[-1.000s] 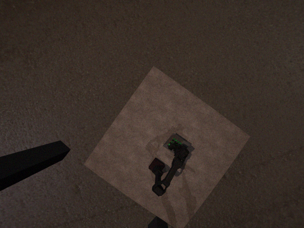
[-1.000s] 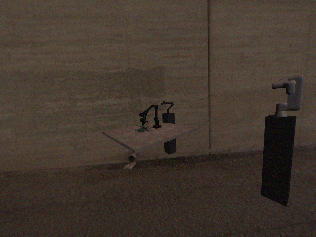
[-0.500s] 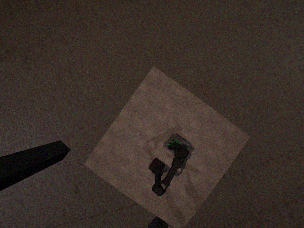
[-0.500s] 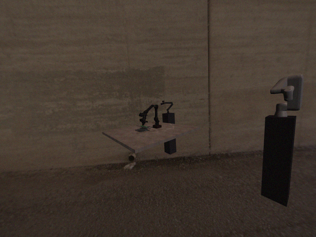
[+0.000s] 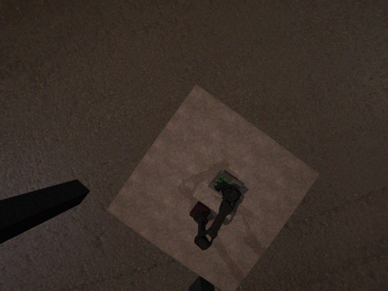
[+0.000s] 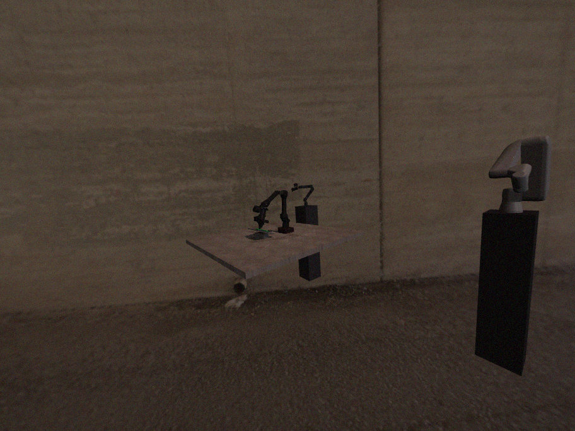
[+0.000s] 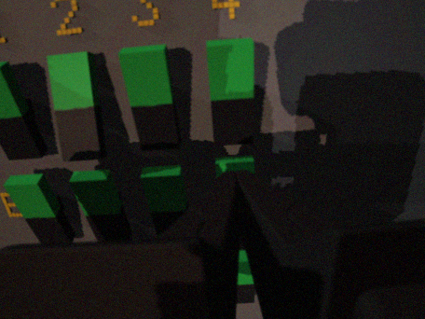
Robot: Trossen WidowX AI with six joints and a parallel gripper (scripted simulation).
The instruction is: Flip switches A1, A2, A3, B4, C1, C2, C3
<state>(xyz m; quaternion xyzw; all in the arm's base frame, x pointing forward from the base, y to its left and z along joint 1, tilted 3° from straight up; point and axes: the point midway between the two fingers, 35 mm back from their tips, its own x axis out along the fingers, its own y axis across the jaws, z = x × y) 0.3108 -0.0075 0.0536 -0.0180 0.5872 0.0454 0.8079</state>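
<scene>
The switch panel [image 5: 212,185] [image 6: 256,236] [image 7: 109,28] lies on the table, with printed numbers and green-and-dark switches. My gripper [image 6: 260,227] [image 7: 235,183] is shut with nothing between its fingertips, pointing down at switch B4 [image 7: 242,161]. The tips cover most of B4; whether they touch it I cannot tell. In the wrist view, A1 [image 7: 8,93], A2 [image 7: 72,84], A3 [image 7: 146,79] and A4 [image 7: 239,70] show green far halves and dark near halves. B1 [image 7: 30,201], B2 [image 7: 98,193] and B3 [image 7: 164,191] are left of the tips. One row C switch [image 7: 244,268] shows between the fingers; the others are hidden. Tilts are hard to judge.
The table [image 5: 188,141] [image 6: 232,254] carries the panel and my arm's dark red base [image 5: 195,209] [image 6: 285,230]. Off the table, a dark arm [image 6: 307,186] stands on a pedestal behind, and a pale arm [image 6: 512,203] stands on a tall black pedestal [image 6: 504,287] at the right.
</scene>
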